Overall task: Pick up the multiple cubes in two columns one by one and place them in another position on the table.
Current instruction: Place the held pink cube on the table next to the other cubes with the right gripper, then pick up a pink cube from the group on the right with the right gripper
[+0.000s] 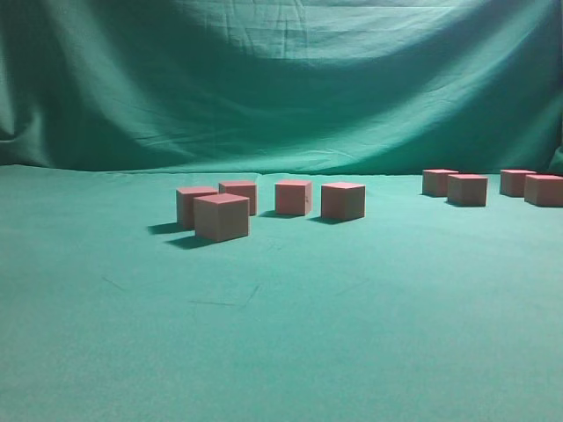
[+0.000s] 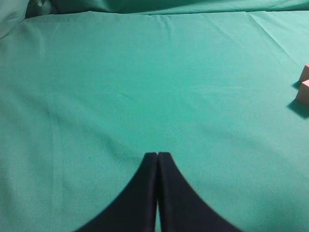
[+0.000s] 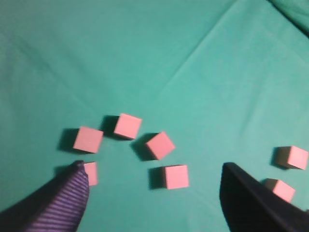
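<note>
Several reddish-pink cubes [image 1: 221,216] sit in a loose cluster at mid-table on the green cloth table [image 1: 281,334]. Several more cubes [image 1: 467,190] stand at the far right. Neither gripper shows in the exterior view. From above, my right gripper [image 3: 153,166] is open wide over the cluster. One cube [image 3: 175,176] lies on the cloth below the gap between its fingers. Another cube [image 3: 90,173] is half hidden by the left finger [image 3: 72,198]. Nothing is held. My left gripper [image 2: 157,154] is shut and empty over bare cloth, with two cubes [image 2: 303,93] at the right edge of its view.
The same green cloth hangs as a backdrop [image 1: 281,79] behind the table. Two further cubes [image 3: 292,157] lie to the right of the right gripper's dark finger [image 3: 246,198]. Bare cloth stretches across the near table and the left side.
</note>
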Motion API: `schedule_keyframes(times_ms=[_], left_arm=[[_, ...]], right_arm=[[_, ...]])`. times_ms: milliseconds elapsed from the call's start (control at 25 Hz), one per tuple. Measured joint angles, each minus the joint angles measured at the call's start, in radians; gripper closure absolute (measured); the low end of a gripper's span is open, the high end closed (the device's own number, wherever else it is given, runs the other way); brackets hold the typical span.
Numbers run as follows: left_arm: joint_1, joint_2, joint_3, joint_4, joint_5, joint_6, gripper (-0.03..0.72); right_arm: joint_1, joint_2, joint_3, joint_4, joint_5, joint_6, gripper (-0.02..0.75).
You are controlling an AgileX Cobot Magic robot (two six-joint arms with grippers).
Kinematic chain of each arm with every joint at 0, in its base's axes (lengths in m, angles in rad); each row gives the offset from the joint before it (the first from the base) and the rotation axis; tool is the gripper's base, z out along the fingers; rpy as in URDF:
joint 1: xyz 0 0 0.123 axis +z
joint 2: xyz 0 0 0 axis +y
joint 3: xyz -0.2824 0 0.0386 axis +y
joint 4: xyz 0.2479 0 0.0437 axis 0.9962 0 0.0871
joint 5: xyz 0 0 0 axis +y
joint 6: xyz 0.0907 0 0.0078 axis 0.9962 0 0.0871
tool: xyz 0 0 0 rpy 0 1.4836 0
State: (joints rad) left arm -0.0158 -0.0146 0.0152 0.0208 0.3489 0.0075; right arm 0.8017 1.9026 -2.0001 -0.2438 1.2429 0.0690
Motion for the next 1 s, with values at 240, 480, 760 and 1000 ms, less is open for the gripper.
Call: schedule_keyframes(times_ms=[240, 480, 760, 1000], left_arm=[[0.000, 0.000, 0.000, 0.000, 0.000, 0.000, 0.688], [0.000, 0.000, 0.000, 0.000, 0.000, 0.000, 0.688], [0.000, 0.000, 0.000, 0.000, 0.000, 0.000, 0.688], [0.000, 0.000, 0.000, 0.000, 0.000, 0.000, 0.688]], right_arm=[[-0.214, -0.107, 0.113, -0.012, 0.003, 0.039, 0.187], [-0.462, -0.120, 0.320, 0.032, 0.001, 0.049, 0.187], [-0.644, -0.121, 0.561, 0.066, -0.083, 0.058, 0.187], [-0.714, -0.105, 0.661, 0.109, -0.243, 0.047, 0.187]])
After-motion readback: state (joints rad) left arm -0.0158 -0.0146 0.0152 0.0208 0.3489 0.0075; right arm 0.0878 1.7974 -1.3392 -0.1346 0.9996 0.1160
